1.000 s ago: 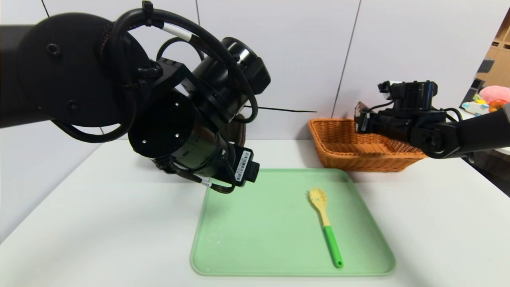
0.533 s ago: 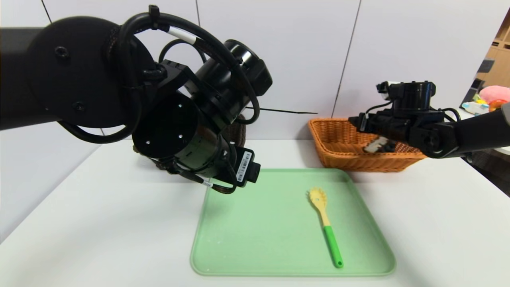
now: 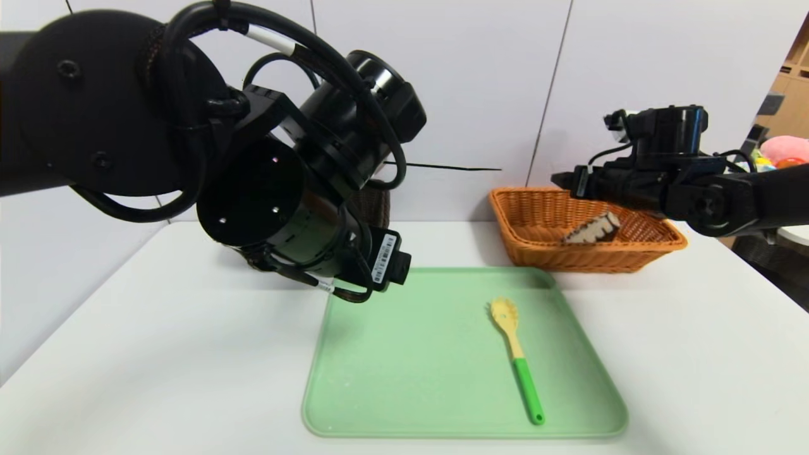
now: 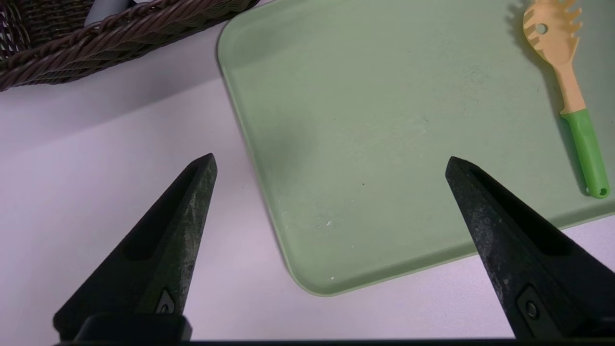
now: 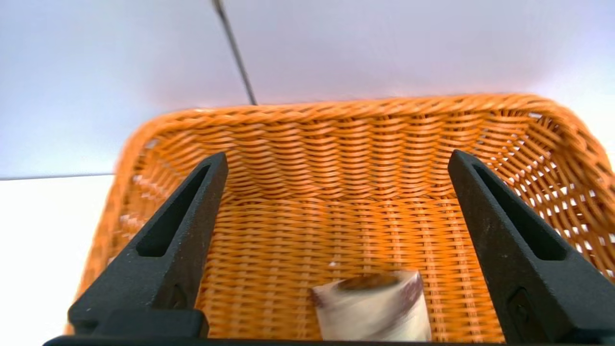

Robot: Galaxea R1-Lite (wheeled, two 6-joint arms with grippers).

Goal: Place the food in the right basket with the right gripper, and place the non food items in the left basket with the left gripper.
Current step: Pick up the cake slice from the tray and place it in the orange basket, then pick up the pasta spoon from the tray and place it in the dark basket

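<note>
Clearly, the right hand (image 5: 338,168) hangs spread above the orange wicker basket (image 5: 336,108), a pale, brown-marked packaged item (image 3: 594,229) lying inside it. Nearer than that basket, the left hand (image 4: 331,163) is spread over the pale green rectangular tray (image 3: 417,354), which carries a green-handled, slotted tan utensil (image 3: 519,363).

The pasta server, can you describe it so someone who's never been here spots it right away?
On the white table lies a pale green tray. The pasta server rests on its right half: pale toothed head, bright green handle, the only utensil there.

The right basket (image 3: 524,253) is glossy woven wicker, the tray (image 3: 436,354) smooth green (plastic, by its look).
</note>
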